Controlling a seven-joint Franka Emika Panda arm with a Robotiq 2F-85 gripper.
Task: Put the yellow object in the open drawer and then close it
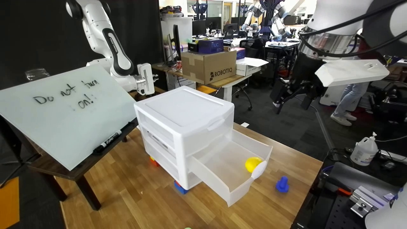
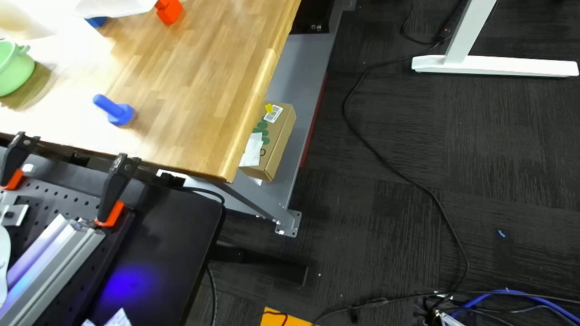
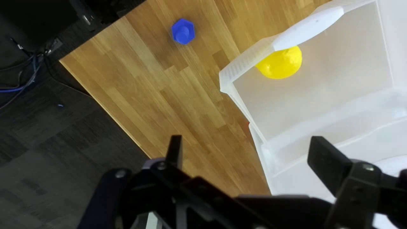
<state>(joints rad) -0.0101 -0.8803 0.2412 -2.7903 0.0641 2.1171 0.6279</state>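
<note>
Though loaded, not yet closed: beware the push

If shoved too hard, liable to slide toward the whiteboard (image 1: 71,111) at far left in an exterior view: reason to go easy on the drawer unit (image 1: 190,136), set near it. At that unit's foot, note a red block (image 1: 154,161), then a blue block (image 1: 181,188); cannot tell how firmly wedged beneath; if loosely, prone to rock.

Farther right, see the open drawer (image 1: 219,163), pulled well out, and inside, near the front wall (image 1: 241,191), the yellow object (image 1: 253,164). Placing judged done; closing left to do. Expect a backward roll on a jerky push, perhaps a snag on the unit; cannot judge clearance. If pressed off-centre, apt to skew and bind, given thin, flexible-looking walls.

Past the drawer, note the blue object (image 1: 282,185) upright on the table (image 1: 133,190), apart from the front wall; easily toppled by a low approach.

Farthest right, find the gripper (image 1: 292,108) raised, apart from the drawer; spread wide in the wrist view, with nothing held. Best brought together before pushing: otherwise, risk of one-sided contact, hence skew.
</note>
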